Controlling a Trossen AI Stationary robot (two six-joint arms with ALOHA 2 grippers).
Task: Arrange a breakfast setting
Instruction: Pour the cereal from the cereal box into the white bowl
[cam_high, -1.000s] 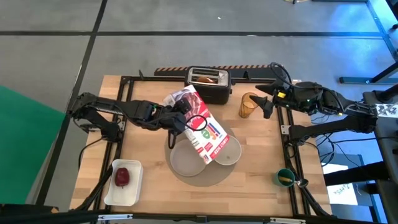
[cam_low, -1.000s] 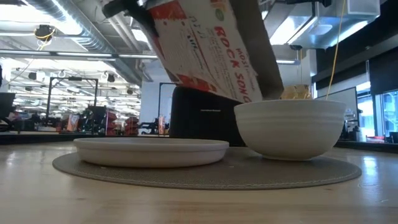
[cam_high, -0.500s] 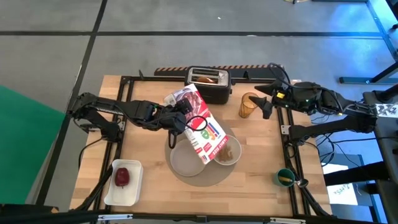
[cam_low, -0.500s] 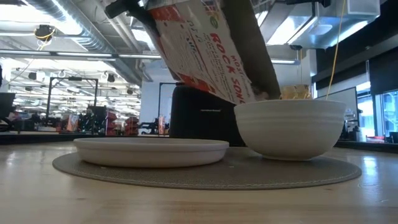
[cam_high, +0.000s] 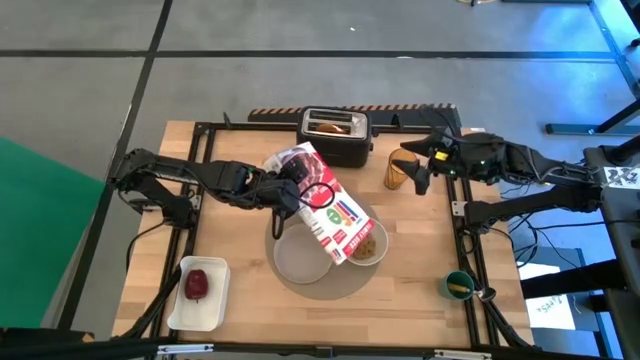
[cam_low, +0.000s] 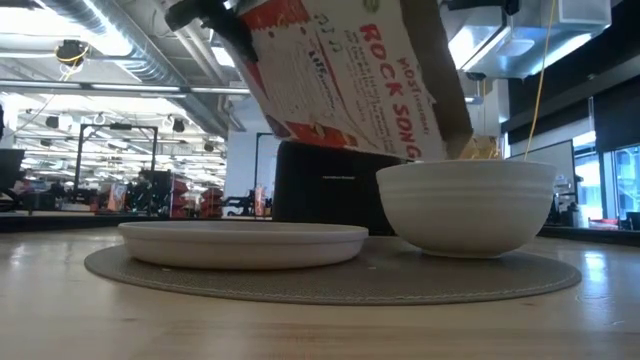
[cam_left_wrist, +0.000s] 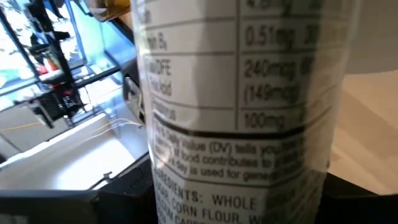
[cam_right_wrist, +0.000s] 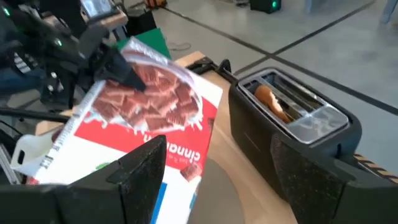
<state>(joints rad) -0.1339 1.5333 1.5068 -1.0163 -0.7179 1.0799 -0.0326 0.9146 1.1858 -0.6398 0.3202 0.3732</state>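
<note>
Cereal box (cam_high: 325, 207) now lower over bowl (cam_high: 367, 243)

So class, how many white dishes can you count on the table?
3: a round plate and a bowl on the grey placemat, plus a rectangular tray holding an apple at the near left corner.

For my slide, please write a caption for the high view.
Left gripper tips a cereal box over the white bowl on the grey placemat.

Overhead and table-level views share the bowl (cam_high: 367, 245), wrists close.
</note>
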